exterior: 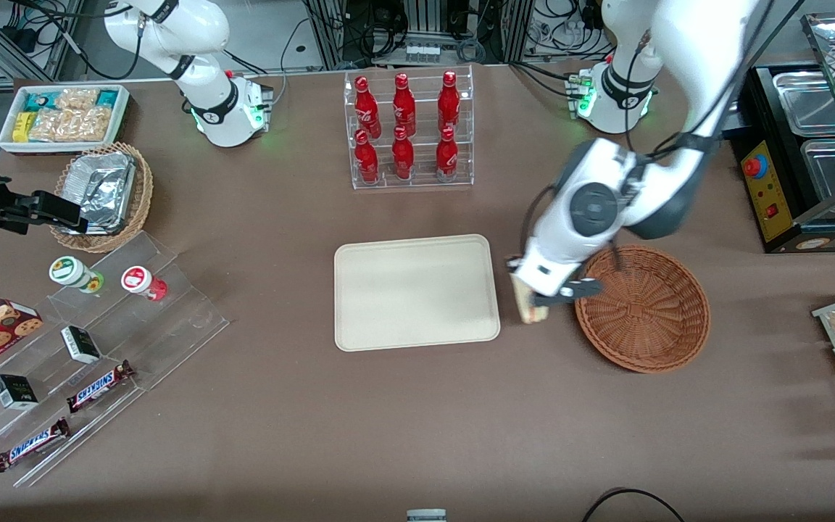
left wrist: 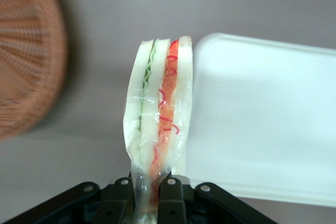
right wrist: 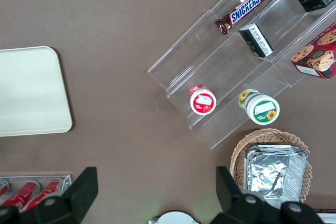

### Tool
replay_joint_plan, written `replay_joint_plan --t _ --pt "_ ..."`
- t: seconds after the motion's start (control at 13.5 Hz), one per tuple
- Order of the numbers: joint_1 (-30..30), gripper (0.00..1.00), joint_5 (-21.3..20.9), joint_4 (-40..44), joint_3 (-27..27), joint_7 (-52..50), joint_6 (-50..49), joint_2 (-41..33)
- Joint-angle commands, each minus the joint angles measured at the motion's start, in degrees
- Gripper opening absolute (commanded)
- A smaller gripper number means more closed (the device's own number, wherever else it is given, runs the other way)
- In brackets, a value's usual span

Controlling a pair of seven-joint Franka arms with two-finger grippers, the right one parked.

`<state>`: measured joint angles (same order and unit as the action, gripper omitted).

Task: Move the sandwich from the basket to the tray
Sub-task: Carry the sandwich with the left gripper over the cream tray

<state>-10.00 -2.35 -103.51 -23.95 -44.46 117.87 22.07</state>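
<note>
My working left arm reaches down from its white base toward the front camera, its big white-and-grey wrist joint bent over the table. My black two-finger gripper (exterior: 538, 303) hangs between the flat cream rectangular tray (exterior: 416, 291) and the round reddish-brown wicker basket (exterior: 642, 307), above bare tabletop. My fingers (left wrist: 122, 198) are pinched tight on the small wrapped triangular sandwich (left wrist: 159, 119), gripping its narrow end, so the wedge stands edge-on out from between my fingertips.

six red bottles (exterior: 404, 130) in the rack; two snickers bars (exterior: 102, 386); two lidded cups (exterior: 73, 272). one sandwich (exterior: 531, 308), one tray (exterior: 416, 291), two wicker baskets (exterior: 642, 308). end effector (exterior: 542, 299) over the counter, gripping the sandwich.
</note>
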Motion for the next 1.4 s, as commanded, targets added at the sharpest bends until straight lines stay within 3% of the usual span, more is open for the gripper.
replay_joint_plan --t 0.0,0.37,0.66,0.89,1.33 --pt "-5.5 0.0 -0.8 8.6 0.2 -3.9 -1.3 6.6" --pt "-13.8 0.0 -1.2 15.9 0.7 -9.2 -1.3 12.8" --pt "-17.1 0.0 -6.1 18.3 0.7 -11.2 -1.4 15.9" --pt "-17.3 0.0 -8.3 22.2 0.7 -11.4 -4.4 19.0" --pt "-17.2 0.0 -8.5 24.3 0.8 -12.3 -4.5 22.5"
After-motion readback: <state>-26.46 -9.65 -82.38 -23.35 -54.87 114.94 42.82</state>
